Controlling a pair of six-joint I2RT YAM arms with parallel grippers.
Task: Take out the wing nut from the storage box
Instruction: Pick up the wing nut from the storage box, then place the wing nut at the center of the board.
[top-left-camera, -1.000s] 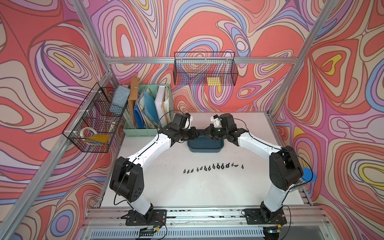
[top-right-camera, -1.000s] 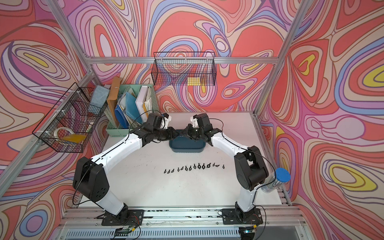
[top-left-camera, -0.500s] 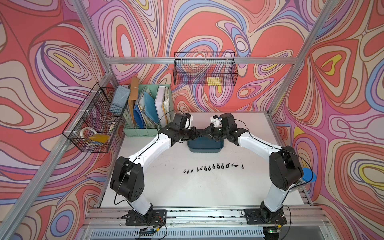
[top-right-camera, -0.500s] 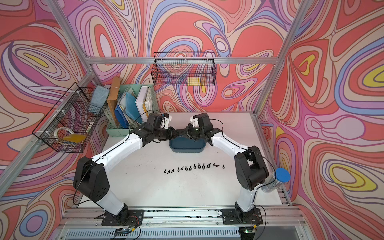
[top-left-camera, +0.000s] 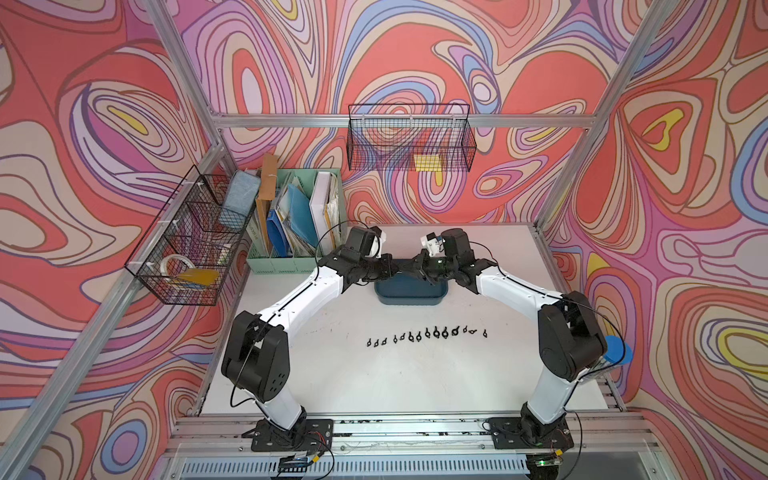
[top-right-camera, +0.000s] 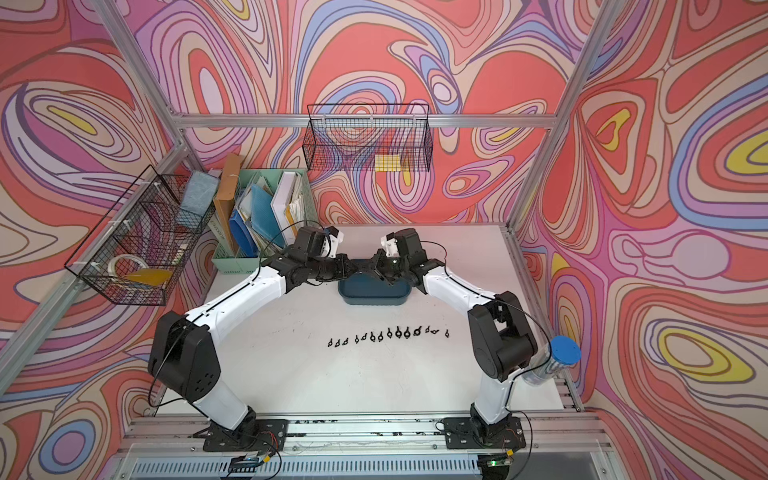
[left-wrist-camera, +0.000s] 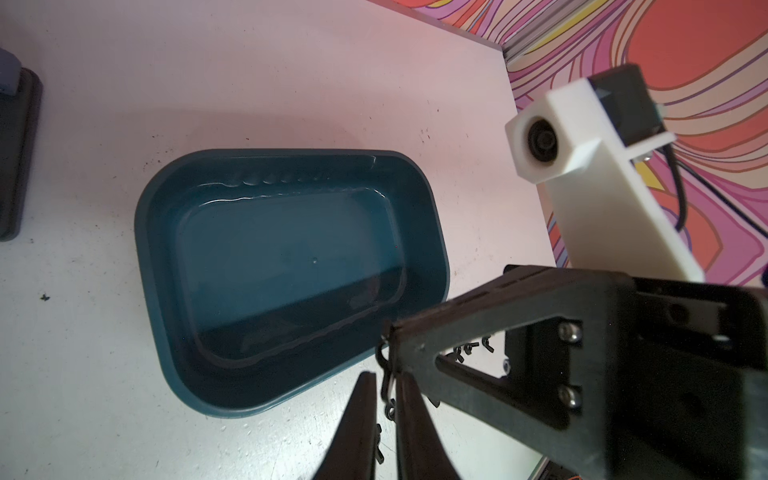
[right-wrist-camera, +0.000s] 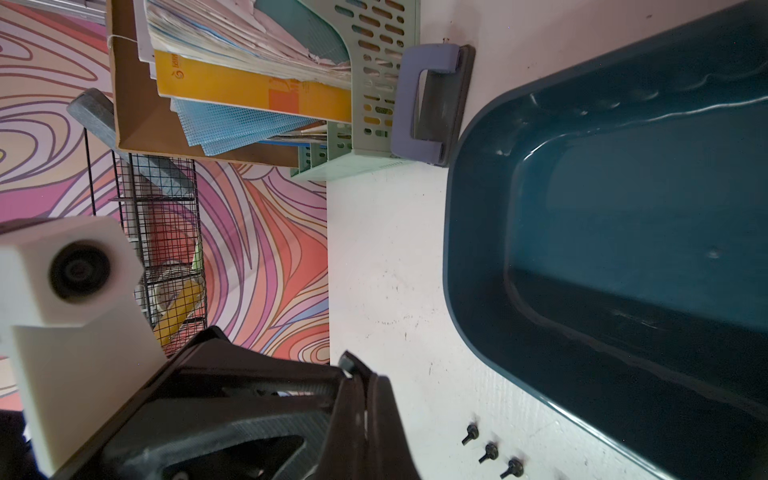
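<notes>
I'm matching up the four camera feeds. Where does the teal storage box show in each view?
In a top view: storage box near the picture's centre, at mid-table.
In a top view: just left of centre.
Left wrist: fills the middle, nearly the whole rim visible.
Right wrist: large, cut off by the picture's edge.
Shared landmark: row of wing nuts on the table beside it.

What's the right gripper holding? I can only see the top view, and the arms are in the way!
Observer: In the left wrist view the right gripper pinches a small black wing nut at its tip.
Operator: Is the storage box empty?
Observer: The left wrist view shows its floor bare wherever the gripper doesn't cover it.
Operator: And the other arm?
Observer: The left gripper has one finger on each side of that nut, with gaps showing.
</notes>
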